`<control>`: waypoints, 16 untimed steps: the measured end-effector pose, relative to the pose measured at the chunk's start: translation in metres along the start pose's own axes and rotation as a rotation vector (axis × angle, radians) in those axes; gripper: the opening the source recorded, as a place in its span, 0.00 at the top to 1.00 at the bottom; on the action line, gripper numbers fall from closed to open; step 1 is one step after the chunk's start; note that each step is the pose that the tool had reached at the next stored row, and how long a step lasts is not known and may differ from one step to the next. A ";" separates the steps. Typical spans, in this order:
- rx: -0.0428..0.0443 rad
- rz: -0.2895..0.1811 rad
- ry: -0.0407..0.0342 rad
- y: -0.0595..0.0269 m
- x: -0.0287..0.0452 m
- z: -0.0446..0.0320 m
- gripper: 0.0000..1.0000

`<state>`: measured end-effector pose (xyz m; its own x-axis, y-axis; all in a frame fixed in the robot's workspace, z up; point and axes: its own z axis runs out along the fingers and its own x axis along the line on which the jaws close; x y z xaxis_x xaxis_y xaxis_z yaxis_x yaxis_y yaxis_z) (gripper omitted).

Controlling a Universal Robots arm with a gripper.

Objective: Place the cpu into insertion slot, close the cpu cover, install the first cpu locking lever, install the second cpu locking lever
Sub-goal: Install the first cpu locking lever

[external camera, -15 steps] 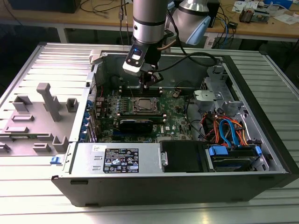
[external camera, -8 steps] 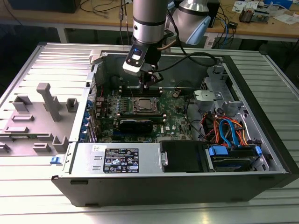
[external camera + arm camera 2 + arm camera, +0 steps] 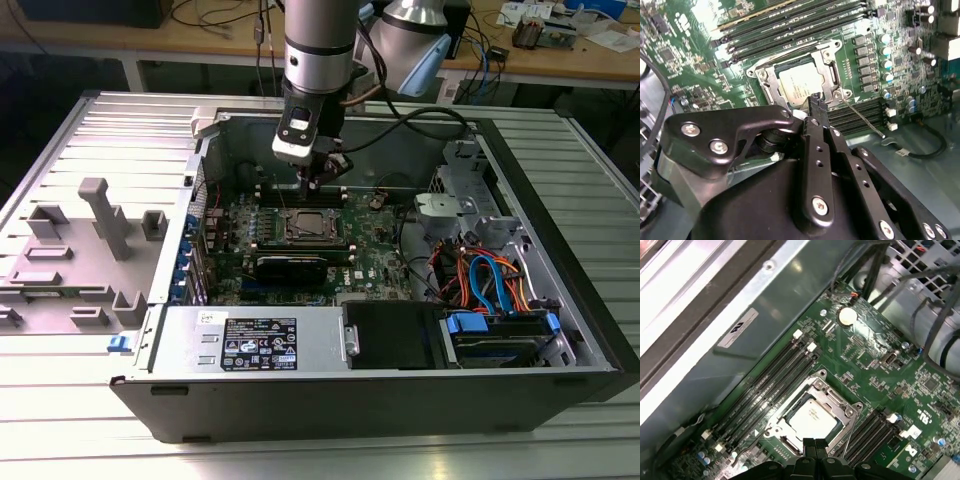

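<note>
While in insertion slot (image 3: 841, 401), cpu (image 3: 812, 421) just beside hand (image 3: 815, 444).

Nothing printed is legible. A black-and-white rectangular label (image 3: 258, 345) sits on the silver power-supply box (image 3: 320, 345). A white sticker (image 3: 738, 328) is on the grey metal case wall (image 3: 780, 305). Faint print marks the dull silver square cpu (image 3: 812, 420).

Ribbed silver metal tabletop (image 3: 60, 440) in foreground, even light, soft glare on the ridges. Grey plastic fixture block (image 3: 95, 250) sits on it at the exterior view's left. Behind, long wooden workbench (image 3: 600, 62) on white legs (image 3: 131, 72), loose cables (image 3: 205, 12) and papers (image 3: 610, 38) on top, dark underneath.
</note>
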<state>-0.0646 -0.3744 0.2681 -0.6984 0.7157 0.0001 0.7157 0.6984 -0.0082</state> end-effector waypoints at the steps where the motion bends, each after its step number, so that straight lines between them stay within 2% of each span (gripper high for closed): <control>1: 0.0000 -0.021 -0.0002 0.0000 0.0000 0.0000 0.89; 8: 0.0000 -0.160 -0.0014 0.0000 0.0000 0.0000 0.89; 16: 0.0001 -0.170 -0.0014 0.0000 0.0000 0.0000 0.89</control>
<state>-0.0646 -0.3744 0.2681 -0.8093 0.5874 0.0001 0.5874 0.8092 -0.0082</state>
